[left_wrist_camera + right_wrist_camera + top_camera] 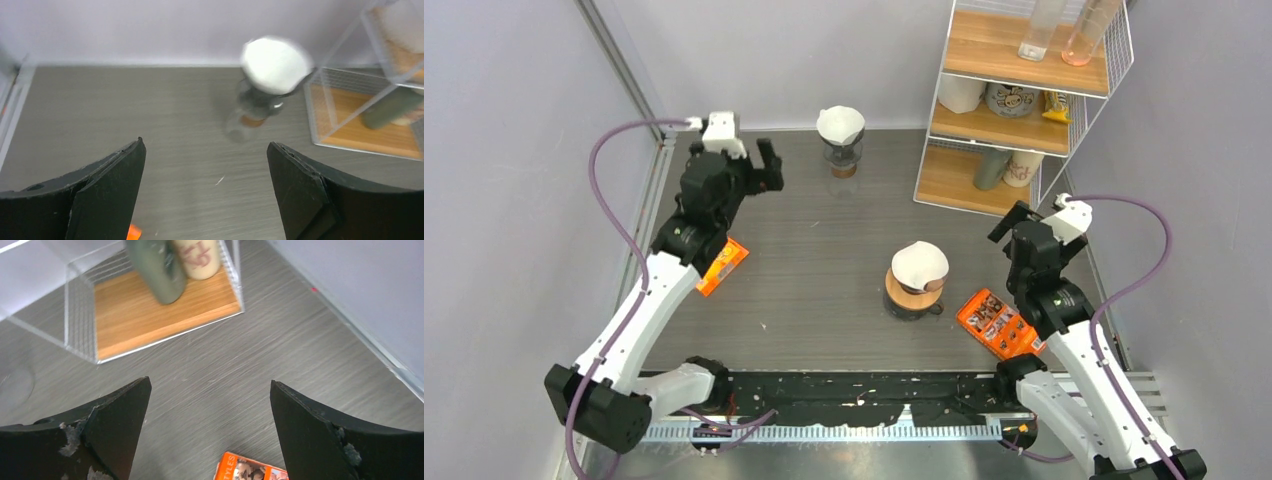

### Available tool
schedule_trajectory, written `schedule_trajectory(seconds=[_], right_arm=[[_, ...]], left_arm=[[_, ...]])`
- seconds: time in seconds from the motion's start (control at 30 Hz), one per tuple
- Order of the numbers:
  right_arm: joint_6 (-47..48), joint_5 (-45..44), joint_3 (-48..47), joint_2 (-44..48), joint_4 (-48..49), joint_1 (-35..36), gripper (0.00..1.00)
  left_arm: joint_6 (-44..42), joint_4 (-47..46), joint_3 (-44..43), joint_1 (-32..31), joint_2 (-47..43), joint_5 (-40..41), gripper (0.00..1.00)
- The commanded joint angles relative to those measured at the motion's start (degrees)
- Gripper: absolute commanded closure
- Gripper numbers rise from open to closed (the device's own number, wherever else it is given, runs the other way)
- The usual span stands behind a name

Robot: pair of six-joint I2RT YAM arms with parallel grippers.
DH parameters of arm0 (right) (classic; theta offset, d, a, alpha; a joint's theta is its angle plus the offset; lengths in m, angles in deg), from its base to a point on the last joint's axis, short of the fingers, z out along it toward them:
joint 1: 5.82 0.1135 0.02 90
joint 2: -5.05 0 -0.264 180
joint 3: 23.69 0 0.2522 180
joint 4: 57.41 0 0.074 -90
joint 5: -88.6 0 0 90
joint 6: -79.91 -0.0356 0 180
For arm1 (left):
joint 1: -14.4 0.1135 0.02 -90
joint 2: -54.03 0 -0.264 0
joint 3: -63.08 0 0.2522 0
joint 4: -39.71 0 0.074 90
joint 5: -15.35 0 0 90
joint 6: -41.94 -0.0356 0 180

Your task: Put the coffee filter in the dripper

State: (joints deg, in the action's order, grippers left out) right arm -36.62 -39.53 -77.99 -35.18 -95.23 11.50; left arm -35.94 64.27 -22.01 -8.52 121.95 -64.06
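Two pairs stand spread and empty: left fingers [112,187] at the worktop [824,260] edge, 10 o'clock; right fingers [312,432] beside the wire shelf [989,48] at 2 o'clock, with open room between. Near centre, a coffee filter [920,263] sits in a wood-collared dripper [910,300]; a second filter [840,122] tops a glass dripper [842,155] at 12.

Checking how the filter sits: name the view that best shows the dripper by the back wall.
Top external: the back dripper and its white filter appear whole and sharp. The left wrist view shows them closer but blurred. The right wrist view does not show them.
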Motion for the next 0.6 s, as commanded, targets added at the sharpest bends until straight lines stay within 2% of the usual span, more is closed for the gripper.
schedule_trajectory(seconds=[0.0, 0.13, 0.2, 0.57], right_arm=[[-5.9, -11.2, 1.9, 1.1, 1.5, -2.0, 0.04], [-8.3, -14.9, 3.6, 2.5, 1.6, -2.1, 0.05], [-8.9, -17.0, 4.3, 3.0, 1.7, -2.1, 0.05], [-6.9, -16.2, 5.1, 2.6, 3.0, -2.0, 0.05]], left_arm=[[10.1, -1.2, 16.0, 4.0, -5.1, 12.6, 0.0], [15.2, -3.8, 28.1, 5.9, -11.3, 14.5, 0.0], [15.3, -5.0, 30.7, 6.7, -13.2, 14.6, 0.0], [15.3, -1.4, 27.9, 7.4, -11.2, 11.7, 0.0]])
